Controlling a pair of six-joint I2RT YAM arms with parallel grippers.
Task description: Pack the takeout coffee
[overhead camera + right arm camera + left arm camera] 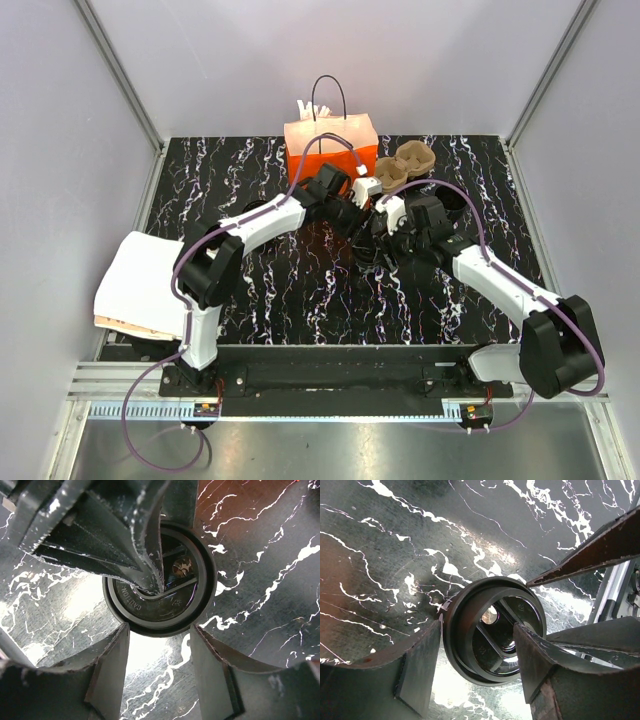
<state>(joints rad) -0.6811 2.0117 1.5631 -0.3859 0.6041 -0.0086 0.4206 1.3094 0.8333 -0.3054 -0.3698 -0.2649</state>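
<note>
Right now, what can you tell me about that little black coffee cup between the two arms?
The takeout coffee is a small round black cup, seen lid-on from above: glossy black plastic, a raised rim, CAUTION embossed. It sits on the black marbled table. The left end effector flanks its rim; whether it pinches is unclear.

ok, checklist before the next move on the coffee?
1. Lid on the takeout coffee: ok.
2. Firm hold by the left gripper, which straddles the lid: cannot tell.
3. Jaws of the right gripper open, cup just beyond its fingertips: ok.
4. Clearance between the grippers: not ok, the left gripper's finger lies across the lid ahead of the right gripper.
5. Standing of the orange bag behind both arms: ok.
6. Bag mouth open enough for the cup: cannot tell.
</note>
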